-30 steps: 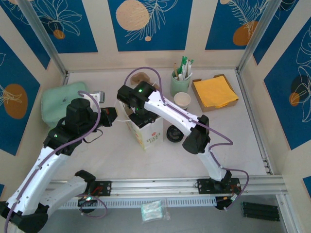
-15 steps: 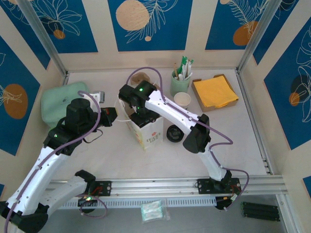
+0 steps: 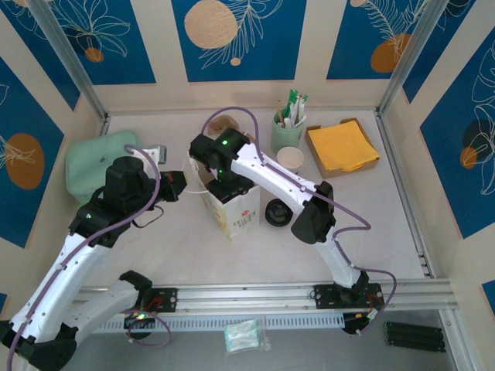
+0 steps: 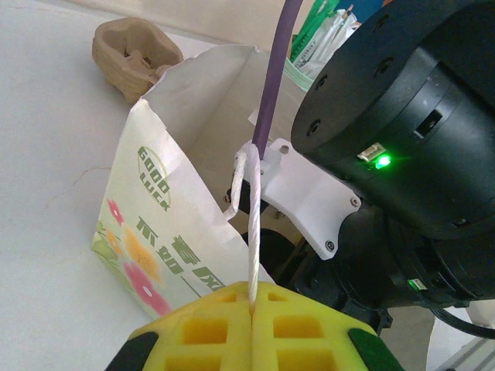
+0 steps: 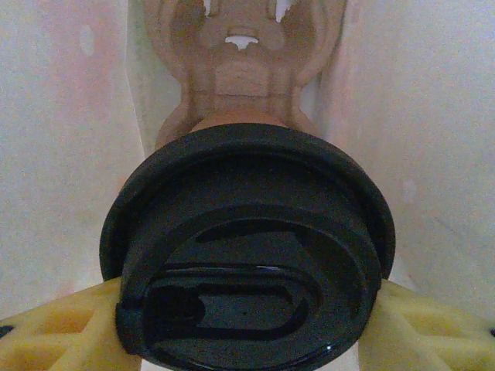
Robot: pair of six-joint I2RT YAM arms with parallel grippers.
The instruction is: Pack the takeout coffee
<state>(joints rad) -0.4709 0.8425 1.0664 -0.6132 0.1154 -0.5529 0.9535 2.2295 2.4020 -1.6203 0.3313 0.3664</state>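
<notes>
A white paper bag with green print stands open at mid table. My left gripper is shut on the bag's white cord handle, holding that side up. My right gripper reaches down into the bag and is shut on the takeout coffee. A black lid caps the cup and hides its body, and a yellow finger presses on each side. Below it, on the bag's floor, lies a brown cardboard carrier.
Right of the bag lie a loose black lid and an open white paper cup. Behind them are a mint-green cup of stirrers and a tray of yellow napkins. A cardboard carrier sits behind the bag, a green cloth far left.
The right wrist has shifted very slightly to the right over the bag. The left gripper has kept its hold on the handle in the same place.
</notes>
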